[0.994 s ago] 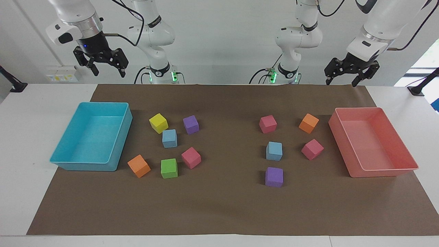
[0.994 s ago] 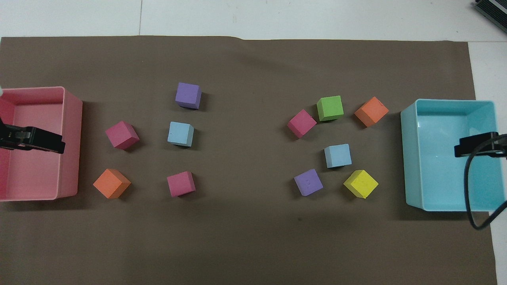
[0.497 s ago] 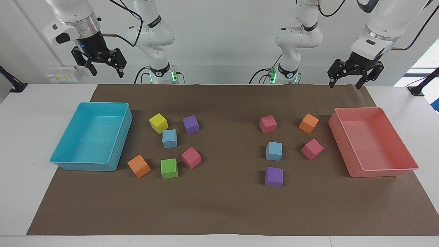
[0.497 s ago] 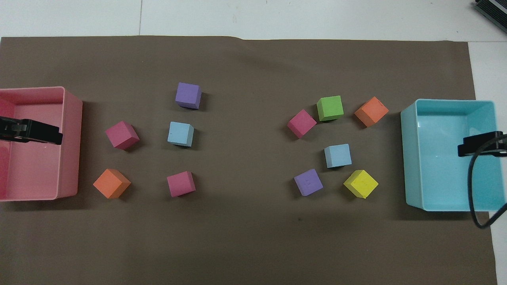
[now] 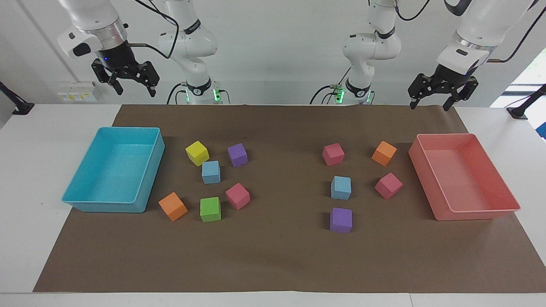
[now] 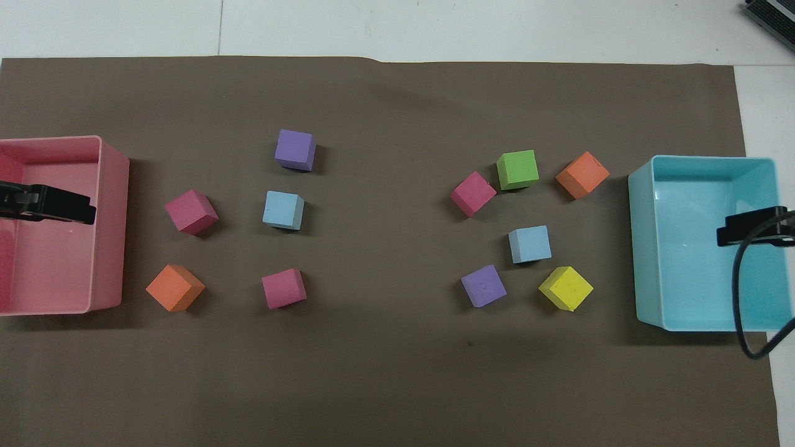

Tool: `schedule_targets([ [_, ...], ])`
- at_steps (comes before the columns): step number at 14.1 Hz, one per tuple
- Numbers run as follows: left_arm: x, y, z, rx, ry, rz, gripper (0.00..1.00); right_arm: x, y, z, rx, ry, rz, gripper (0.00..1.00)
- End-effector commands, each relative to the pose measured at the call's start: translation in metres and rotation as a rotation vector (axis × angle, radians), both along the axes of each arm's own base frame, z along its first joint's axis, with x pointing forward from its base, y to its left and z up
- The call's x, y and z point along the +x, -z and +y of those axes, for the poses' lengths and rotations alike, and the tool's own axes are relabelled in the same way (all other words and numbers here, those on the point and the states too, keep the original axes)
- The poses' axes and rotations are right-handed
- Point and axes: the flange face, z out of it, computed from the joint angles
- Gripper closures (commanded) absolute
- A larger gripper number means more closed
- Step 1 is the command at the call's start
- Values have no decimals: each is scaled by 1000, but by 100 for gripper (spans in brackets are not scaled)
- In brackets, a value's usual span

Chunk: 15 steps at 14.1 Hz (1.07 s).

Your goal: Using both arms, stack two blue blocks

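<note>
Blue blocks (image 5: 210,172) (image 5: 341,187) sit apart, unstacked; left tool (image 5: 430,98) and right tool (image 5: 133,83) hang released.

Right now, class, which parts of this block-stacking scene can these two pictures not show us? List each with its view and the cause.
- Left gripper: overhead view, only its tip shows; the picture's edge cuts off the rest.
- Right gripper: overhead view, likewise cut by the edge.
- Pink tray: overhead view, one end runs off the edge.
- Both blue blocks: undersides hidden in both views by the blocks themselves.
</note>
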Motion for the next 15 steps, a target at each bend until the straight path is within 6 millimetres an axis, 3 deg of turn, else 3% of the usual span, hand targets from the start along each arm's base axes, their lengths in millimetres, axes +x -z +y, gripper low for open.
schedule_targets([
  [1,-6,2,3,16,18,6,0,-4,11,5,6,-28,-10,0],
  [7,-7,4,4,21,66,33,0,10,46,35,-1,-80,-23,0],
  [10,4,10,3,30,67,67,0,18,70,40,-1,-92,-38,0],
  [11,10,12,3,30,67,70,0,21,79,56,-1,-118,-29,0],
  [15,14,9,-4,33,79,60,0,39,115,81,2,-125,-38,0],
])
